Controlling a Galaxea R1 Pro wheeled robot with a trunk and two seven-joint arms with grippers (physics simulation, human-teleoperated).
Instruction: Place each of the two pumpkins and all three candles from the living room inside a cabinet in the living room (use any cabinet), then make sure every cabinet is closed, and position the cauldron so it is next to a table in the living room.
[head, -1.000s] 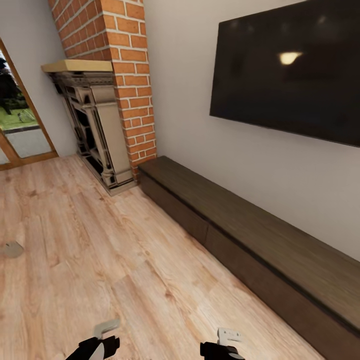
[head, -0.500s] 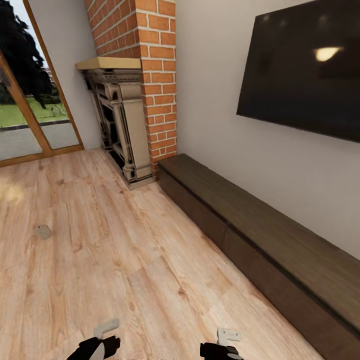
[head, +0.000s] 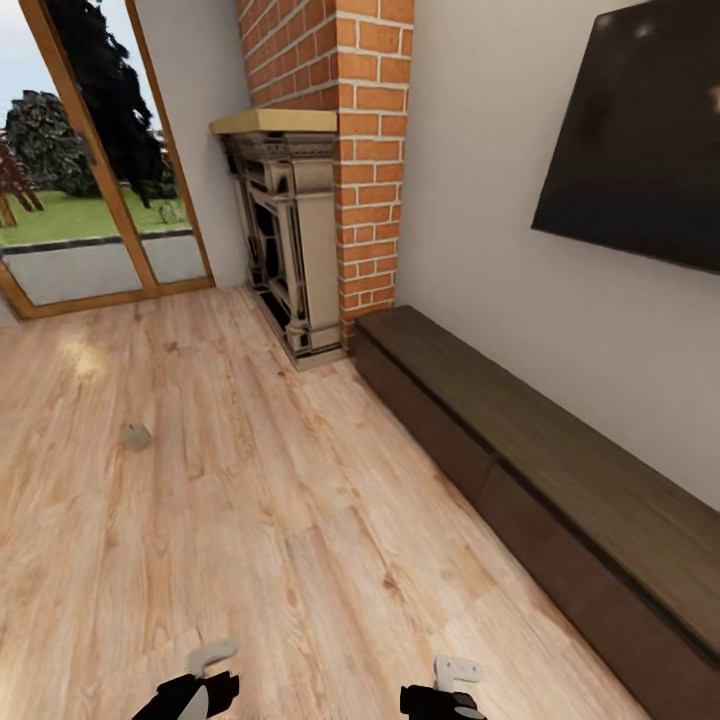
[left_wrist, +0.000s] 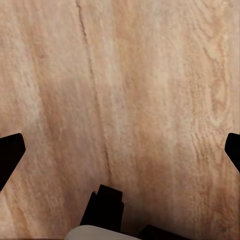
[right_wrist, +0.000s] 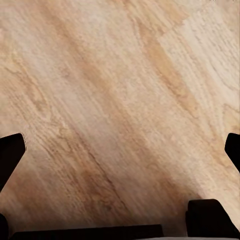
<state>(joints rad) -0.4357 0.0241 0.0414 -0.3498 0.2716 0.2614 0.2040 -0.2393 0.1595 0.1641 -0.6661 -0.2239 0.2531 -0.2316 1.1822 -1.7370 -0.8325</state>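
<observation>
On the wooden floor (head: 250, 520), well apart from the cabinet (head: 520, 460), one beige candle (head: 136, 436) is seen standing alone. The cabinet is set along the wall, its fronts shut, beside the brick fireplace (head: 300, 250). Left claw (left_wrist: 120, 150) and right claw (right_wrist: 120, 150) are held spread wide, empty, above bare floorboards.

Light wood floor (head: 250, 520), one candle (head: 136, 436), long cabinet (head: 560, 480)
</observation>
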